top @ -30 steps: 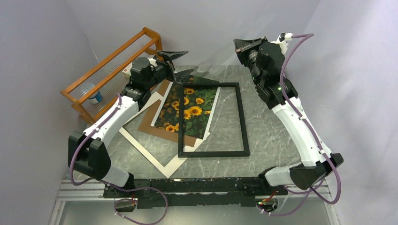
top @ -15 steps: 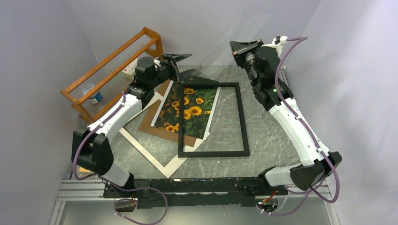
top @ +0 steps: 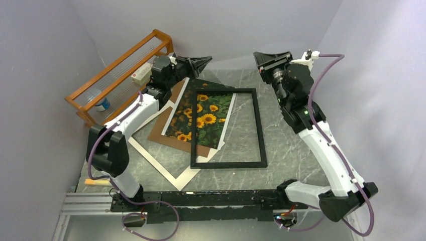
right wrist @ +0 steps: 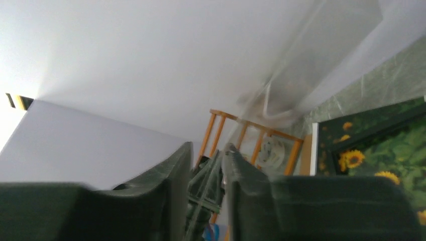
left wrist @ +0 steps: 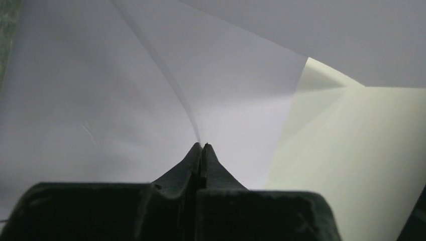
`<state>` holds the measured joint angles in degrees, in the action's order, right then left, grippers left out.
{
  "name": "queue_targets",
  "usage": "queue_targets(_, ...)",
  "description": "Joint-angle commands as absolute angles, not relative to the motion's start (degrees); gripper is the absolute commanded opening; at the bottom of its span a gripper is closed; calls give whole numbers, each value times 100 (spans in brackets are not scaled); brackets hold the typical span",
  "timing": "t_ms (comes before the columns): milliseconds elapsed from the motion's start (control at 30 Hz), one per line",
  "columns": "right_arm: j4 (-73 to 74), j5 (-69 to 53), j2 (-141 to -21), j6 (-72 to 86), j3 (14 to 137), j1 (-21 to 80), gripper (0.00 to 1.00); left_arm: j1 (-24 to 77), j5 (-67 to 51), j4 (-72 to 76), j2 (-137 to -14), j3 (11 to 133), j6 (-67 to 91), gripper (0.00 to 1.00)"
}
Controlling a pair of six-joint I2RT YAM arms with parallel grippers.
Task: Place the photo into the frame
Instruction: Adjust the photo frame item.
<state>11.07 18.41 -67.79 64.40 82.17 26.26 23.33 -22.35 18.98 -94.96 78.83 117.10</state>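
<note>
- The frame (top: 259,125) is lying flat on the table (top: 296,150) and is being used as the reference for every position below.
- The photo (top: 205,118) is being seen face up at the frame's left side, skewed against it. It is being crossed by the frame's left bar, so its right part is showing inside the opening and a left strip is sticking out beyond the bar.
- The photo is being carried by a brown backing board (top: 163,131), and that board by a white mat (top: 160,161). Both are reaching out to the left of the frame, toward its near-left corner.
- The left gripper (top: 207,59) is being held in the air just beyond the frame's far-left corner, its fingertips pressed together. In the wrist view a thin curved line is rising from the tips; whether a sheet's edge is being pinched there cannot be told.
- The right gripper (top: 258,56) is being held in the air beyond the frame's far-right corner, its jaws parted by a narrow gap. A clear sheet (right wrist: 321,55) is being seen running up from that gap; whether either finger is touching it cannot be told.
- Neither the photo nor the frame is being touched by a gripper.
- An orange wooden rack (top: 120,63) is standing well to the far left of the frame.
</note>
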Motion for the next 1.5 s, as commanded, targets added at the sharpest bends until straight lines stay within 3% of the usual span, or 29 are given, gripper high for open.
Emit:
queue_targets(0,1319,1608,-6153,6084,7744,2638,50,2271,-1975,2163,-9626,8457,10797,2)
queue_targets(67,1365,1460,-5836,5653,7331,2641,69,2180,-1985,2001,-9693,8753,10228,3)
queue_targets(133,1533,1402,-5509,5283,6912,2645,82,2081,-2048,1851,-9733,9064,9618,2)
queue_targets(300,2581,1978,-4737,4877,6071,2638,94,1881,-2426,1127,-9839,9900,7726,3)
queue_targets(433,2938,2136,-4460,4855,5824,2626,96,1804,-3312,683,-10076,10704,6385,3)
queue_targets(533,2833,1570,-4983,4628,6119,2523,97,1811,-4304,385,-10251,11218,5693,3)
queue_targets(633,2761,534,-5901,4406,6937,2287,96,1809,-4975,-302,-10234,11567,5017,3)
queue_targets(733,2182,-657,-6538,4259,7425,1889,96,1803,-4647,-1132,-9903,11702,4191,3)
queue_targets(967,-644,-3543,-7131,4476,7565,860,99,1784,-5778,-1775,-9591,12385,3006,3)
queue_targets(1267,-1926,-3484,-6736,4629,6929,799,99,1784,-7115,-1068,-8743,11956,2302,2)
queue_targets(1467,-2800,-3821,-6635,4892,6648,386,99,1775,-7410,-519,-8455,11927,2411,3)
